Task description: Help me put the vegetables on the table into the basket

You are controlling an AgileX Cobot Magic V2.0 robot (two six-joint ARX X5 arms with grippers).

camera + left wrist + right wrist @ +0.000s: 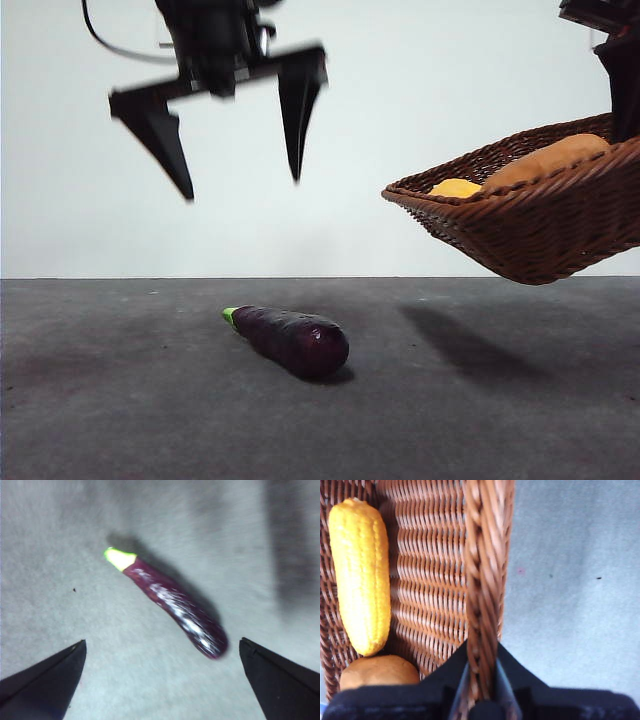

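The purple eggplant [292,338] with a green stem end lies on the dark grey table [120,400]; it also shows in the left wrist view [175,605]. My left gripper [240,185] hangs open well above it, jaws spread wide [160,647]. My right gripper [481,655] is shut on the braided rim of the wicker basket [540,215] and holds it tilted in the air at the right. The yellow corn cob [360,575] and the brown potato [377,672] lie inside the basket; both show in the front view, corn [455,188], potato [545,162].
The basket's shadow [465,345] falls on the table right of the eggplant. A plain white wall stands behind the table.
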